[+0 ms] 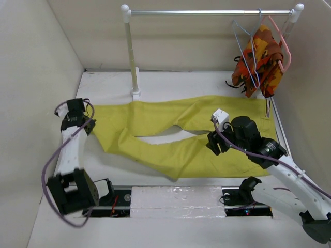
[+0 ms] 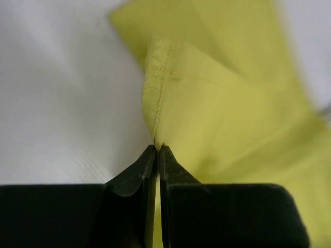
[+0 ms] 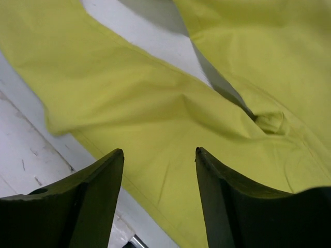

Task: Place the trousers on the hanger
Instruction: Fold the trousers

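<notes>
Two legs of the trousers (image 1: 181, 139) lie spread flat across the middle of the tabletop (image 1: 170, 85) in the top view, with the leg ends toward the left of the frame and the waistband toward the right. At the left end, the left claw (image 2: 156, 150) is clamped on the hem (image 2: 155, 103) of one leg, and the wrist view shows only a narrow edge of cloth between its tips. The right claw (image 3: 159, 152) hovers over the cloth near the place where the legs join; its jaws stand apart and hold nothing. The hanger (image 1: 252, 51) hangs from the rail (image 1: 207, 12) in the upper right of the frame, well apart from the trousers and just beside the pink hanger (image 1: 284, 46) with the patterned garment (image 1: 258, 57). I judge the thin grip as the main risk: if the left arm lifts, the weight of the long cloth may pull the hem out. With one end held, the rest would drag and bunch. Reaching for the hanger could also catch its neighbour.
</notes>
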Motion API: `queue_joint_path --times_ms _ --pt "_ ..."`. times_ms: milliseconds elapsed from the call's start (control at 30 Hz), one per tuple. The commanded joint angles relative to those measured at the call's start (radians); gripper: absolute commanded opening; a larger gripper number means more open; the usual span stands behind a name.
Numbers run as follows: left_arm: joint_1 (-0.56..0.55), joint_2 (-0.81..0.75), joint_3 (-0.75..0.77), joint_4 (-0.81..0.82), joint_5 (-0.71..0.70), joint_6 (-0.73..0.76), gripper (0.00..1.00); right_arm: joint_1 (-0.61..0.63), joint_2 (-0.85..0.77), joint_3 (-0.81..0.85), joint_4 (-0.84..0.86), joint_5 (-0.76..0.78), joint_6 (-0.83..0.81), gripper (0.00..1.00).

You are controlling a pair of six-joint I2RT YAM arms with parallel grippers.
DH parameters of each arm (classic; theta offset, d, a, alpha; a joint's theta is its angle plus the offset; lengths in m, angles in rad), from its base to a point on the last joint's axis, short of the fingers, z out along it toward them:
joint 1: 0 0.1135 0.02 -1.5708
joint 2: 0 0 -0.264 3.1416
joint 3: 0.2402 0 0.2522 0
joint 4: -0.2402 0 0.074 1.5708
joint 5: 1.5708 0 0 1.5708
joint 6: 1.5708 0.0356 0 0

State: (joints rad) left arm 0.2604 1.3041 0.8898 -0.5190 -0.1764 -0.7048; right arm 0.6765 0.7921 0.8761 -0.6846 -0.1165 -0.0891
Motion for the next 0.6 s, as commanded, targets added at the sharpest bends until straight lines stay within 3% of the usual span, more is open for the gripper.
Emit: queue_joint_path --times_ms 0,200,400,567 --pt "0.0 -0.303 0.139 -0.075 -0.08 0.002 0.0 -0.058 -0.014 -0.009 -0.064 -0.026 0.025 0.64" --pt "-0.01 -0.446 0.238 -0.2 -0.147 -0.048 0.0 -0.146 0.006 -0.042 -0.088 -0.156 0.032 0.68" --pt "-0.019 -0.508 0.343 -0.412 -0.267 -0.003 0.0 -0.244 0.047 -0.045 -0.145 -0.091 -0.044 0.68" --pt "-0.049 -0.56 0.359 -0.466 -0.29 0.025 0.0 -0.333 0.05 -0.065 -0.138 -0.095 -0.054 0.68"
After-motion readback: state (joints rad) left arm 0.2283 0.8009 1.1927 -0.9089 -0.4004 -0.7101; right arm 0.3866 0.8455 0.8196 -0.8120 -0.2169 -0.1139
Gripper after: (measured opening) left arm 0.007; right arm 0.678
